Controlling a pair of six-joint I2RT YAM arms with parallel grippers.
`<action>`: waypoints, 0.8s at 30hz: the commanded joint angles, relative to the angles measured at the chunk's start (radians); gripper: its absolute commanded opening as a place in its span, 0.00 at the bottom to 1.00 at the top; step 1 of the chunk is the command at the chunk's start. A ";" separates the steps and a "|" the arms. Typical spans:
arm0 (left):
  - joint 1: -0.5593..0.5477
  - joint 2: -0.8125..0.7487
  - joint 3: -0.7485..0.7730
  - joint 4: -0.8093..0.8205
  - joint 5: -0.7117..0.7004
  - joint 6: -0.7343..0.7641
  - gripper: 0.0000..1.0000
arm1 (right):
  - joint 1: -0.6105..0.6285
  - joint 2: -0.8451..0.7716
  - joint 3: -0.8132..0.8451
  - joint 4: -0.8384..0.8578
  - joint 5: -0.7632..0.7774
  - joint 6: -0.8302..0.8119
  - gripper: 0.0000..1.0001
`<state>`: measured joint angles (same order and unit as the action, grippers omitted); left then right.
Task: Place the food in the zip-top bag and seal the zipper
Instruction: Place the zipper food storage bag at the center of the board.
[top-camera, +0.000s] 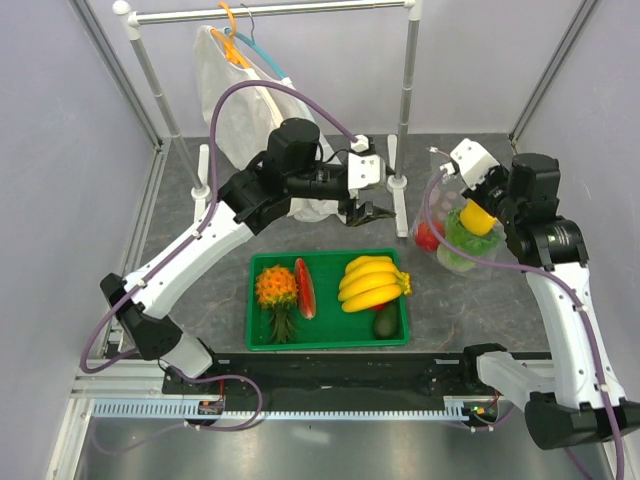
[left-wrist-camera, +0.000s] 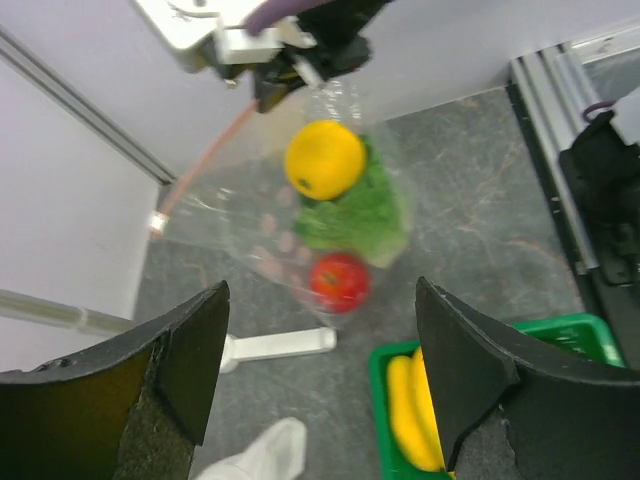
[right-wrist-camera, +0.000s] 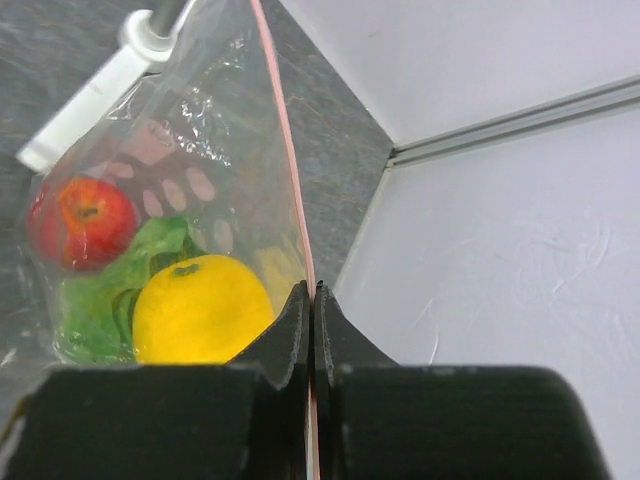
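Three food pieces: yellow fruit, lettuce and tomato sit inside the zip-top bag, which dangles just below the right gripper.
Pinch: the right gripper's fingers are pressed together on the zipper, bearing the loaded bag.
Other arm: the left gripper is spread wide and holds nothing, with the bag straight ahead of it and well apart.
Zipper: it runs away from the right fingers as one pink line; whether it is closed along its full width cannot be told.
Risk: the food's weight could drag the thin strip out of the pinch. Any unsealed stretch could gape and spill fruit if the left gripper tugs film rather than strip.
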<state>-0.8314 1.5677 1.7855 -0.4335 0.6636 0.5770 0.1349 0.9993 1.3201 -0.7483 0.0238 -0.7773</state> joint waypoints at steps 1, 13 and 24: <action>0.005 -0.069 -0.072 0.036 0.050 -0.210 0.81 | -0.089 0.061 0.010 0.240 -0.109 -0.125 0.00; 0.023 -0.187 -0.205 0.087 0.025 -0.350 0.84 | -0.377 0.374 0.195 0.376 -0.619 -0.408 0.00; 0.069 -0.296 -0.340 0.079 -0.012 -0.364 0.85 | -0.391 0.208 -0.102 -0.018 -0.607 -0.657 0.00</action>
<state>-0.7773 1.3315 1.4719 -0.3779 0.6727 0.2481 -0.2428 1.3190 1.3334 -0.5446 -0.5457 -1.2827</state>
